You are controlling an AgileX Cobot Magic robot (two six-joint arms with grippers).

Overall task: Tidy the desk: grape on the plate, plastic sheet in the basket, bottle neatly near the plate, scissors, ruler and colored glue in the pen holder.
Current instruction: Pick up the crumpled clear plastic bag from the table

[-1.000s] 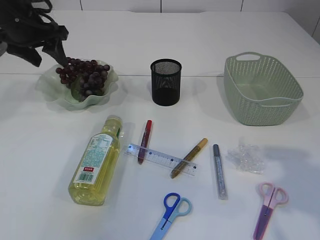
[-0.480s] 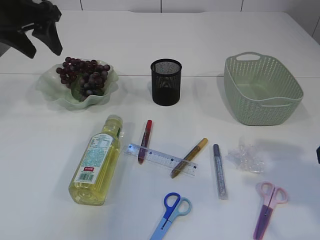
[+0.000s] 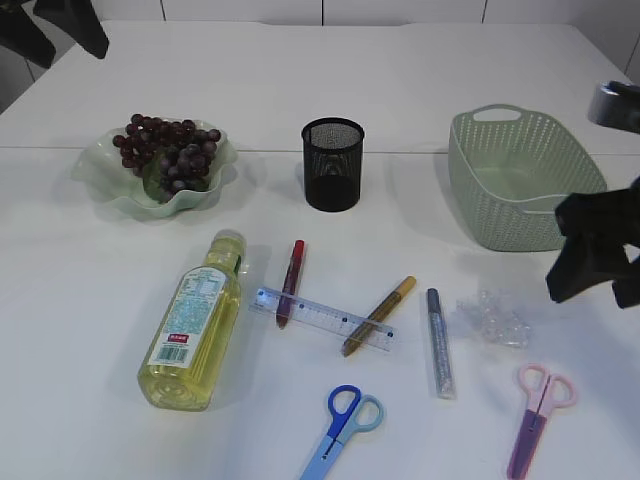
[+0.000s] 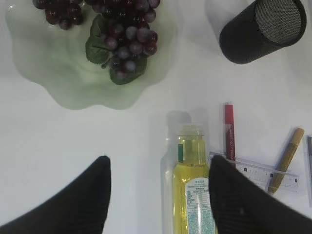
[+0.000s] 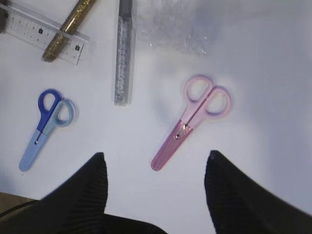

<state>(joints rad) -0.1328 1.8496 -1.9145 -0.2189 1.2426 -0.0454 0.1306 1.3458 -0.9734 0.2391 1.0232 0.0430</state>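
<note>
Exterior view, operator: your left gripper [image 3: 60, 25] is cut off at the top-left corner; its wrist view shows the fingers [image 4: 80, 195] spread wide, holding nothing. Dark purple grapes [image 3: 165, 150] sit on the pale green wavy plate [image 3: 110, 195]. You'll find the yellow plastic bottle [image 3: 192, 325] lying down, the clear ruler [image 3: 322, 318] crossed by red and gold glue pens. That crumpled clear plastic sheet [image 3: 492, 316] is faint against the white table. Your right gripper [image 3: 597, 265], partly out of frame, gapes empty above the pink scissors [image 5: 191, 120].
</note>
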